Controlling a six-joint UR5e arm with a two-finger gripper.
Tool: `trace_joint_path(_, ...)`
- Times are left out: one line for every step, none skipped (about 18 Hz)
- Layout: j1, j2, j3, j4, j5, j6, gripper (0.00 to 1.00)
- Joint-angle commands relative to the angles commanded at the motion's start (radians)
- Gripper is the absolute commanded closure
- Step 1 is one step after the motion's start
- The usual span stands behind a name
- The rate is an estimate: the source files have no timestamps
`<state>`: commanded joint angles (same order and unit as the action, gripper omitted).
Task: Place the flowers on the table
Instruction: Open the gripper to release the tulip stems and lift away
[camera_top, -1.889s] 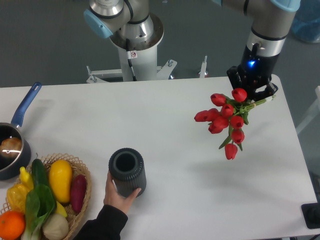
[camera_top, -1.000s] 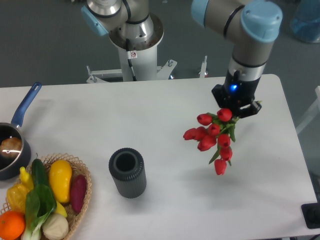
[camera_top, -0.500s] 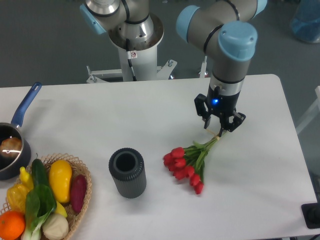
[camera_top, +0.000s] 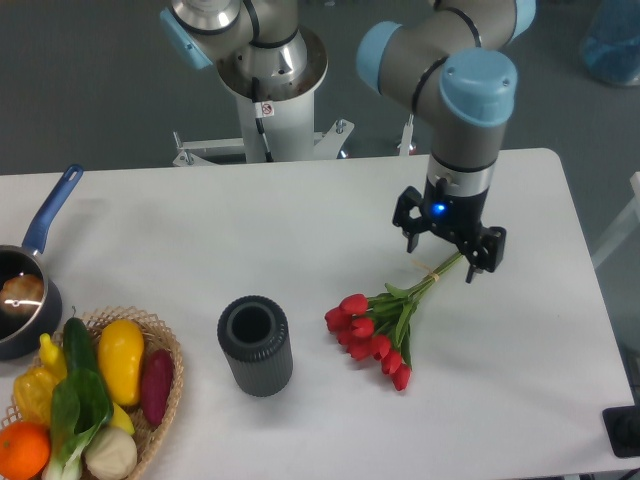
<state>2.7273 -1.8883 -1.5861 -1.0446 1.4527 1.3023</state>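
The flowers (camera_top: 374, 330), a bunch of red tulips with green stems, lie flat on the white table (camera_top: 300, 240) at centre right, heads toward the lower left, stems pointing up right. My gripper (camera_top: 445, 247) hangs over the stem ends with its fingers (camera_top: 477, 262) spread wide apart. It holds nothing; the stems lie between and below the fingers.
A dark ribbed vase (camera_top: 255, 345) stands upright left of the flowers. A wicker basket (camera_top: 165, 345) of vegetables sits at the front left corner. A blue-handled pan (camera_top: 25, 290) is at the left edge. The robot base (camera_top: 270, 90) stands behind the table.
The gripper carried the flowers down and left from the air onto the table, then opened and let go of the stems. A hand that held the vase has withdrawn.
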Motion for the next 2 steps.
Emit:
trace_joint_path(0.017,0.003,0.006,-0.005,-0.002,0.0,0.0)
trace_joint_path(0.025,0.002,0.006,-0.005,-0.005,0.002,0.0)
